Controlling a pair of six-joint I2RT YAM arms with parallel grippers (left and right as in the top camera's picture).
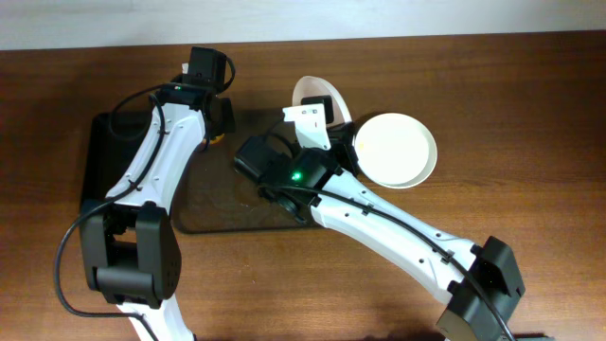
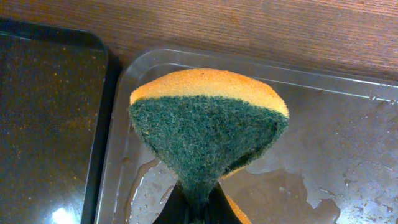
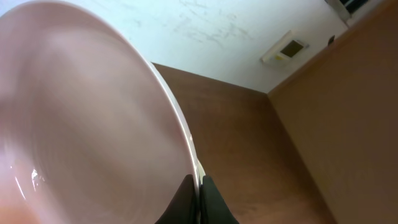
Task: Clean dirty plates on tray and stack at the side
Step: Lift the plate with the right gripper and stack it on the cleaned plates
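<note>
A: Left gripper (image 2: 198,208)?
B: Clamped on green-and-yellow sponge (image 2: 205,124), over wet tray (image 2: 360,143).
A: Right gripper (image 3: 198,200)?
B: Pinching tilted plate (image 3: 81,124) by rim; lower edge cut off. Second plate (image 1: 398,150) on worktop (image 1: 530,76), just beside tray.

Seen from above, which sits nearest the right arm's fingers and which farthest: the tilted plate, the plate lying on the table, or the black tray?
1. The tilted plate: pinched in the right fingers themselves.
2. The plate lying on the table: just to their right.
3. The black tray: far off on the left side.
</note>
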